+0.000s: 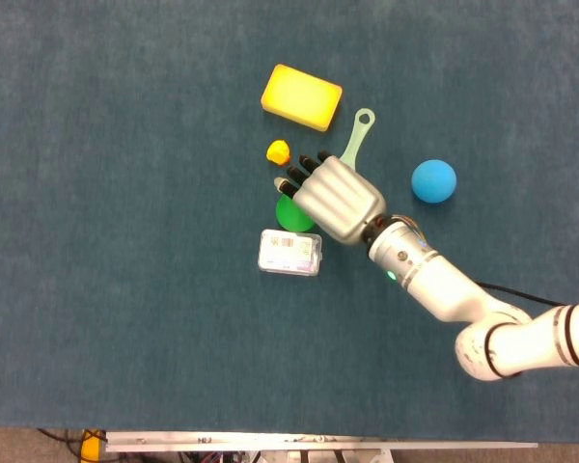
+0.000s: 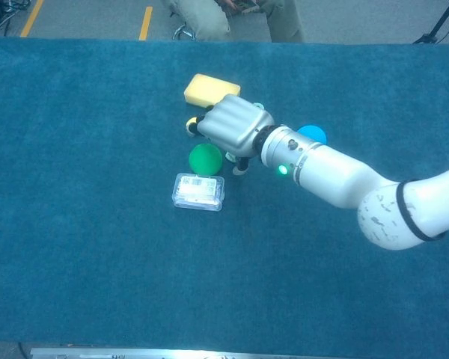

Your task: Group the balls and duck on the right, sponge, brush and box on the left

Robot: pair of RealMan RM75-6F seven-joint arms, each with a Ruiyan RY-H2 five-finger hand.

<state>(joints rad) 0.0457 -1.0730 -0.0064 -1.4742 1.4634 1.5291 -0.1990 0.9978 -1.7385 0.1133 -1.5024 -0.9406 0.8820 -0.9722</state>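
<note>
Your head view looks straight down on the tabletop [image 1: 96,318]; your chest view faces obliquely across it toward the far edge. Both share its centre.

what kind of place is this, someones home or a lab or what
Most likely a robot lab or test workspace, not a home. A table covered in plain blue carpet-like cloth holds small sorting props beneath a white robot hand. Beyond the table's far edge, a grey floor with yellow marking lines and a seated person's legs are visible.
</note>
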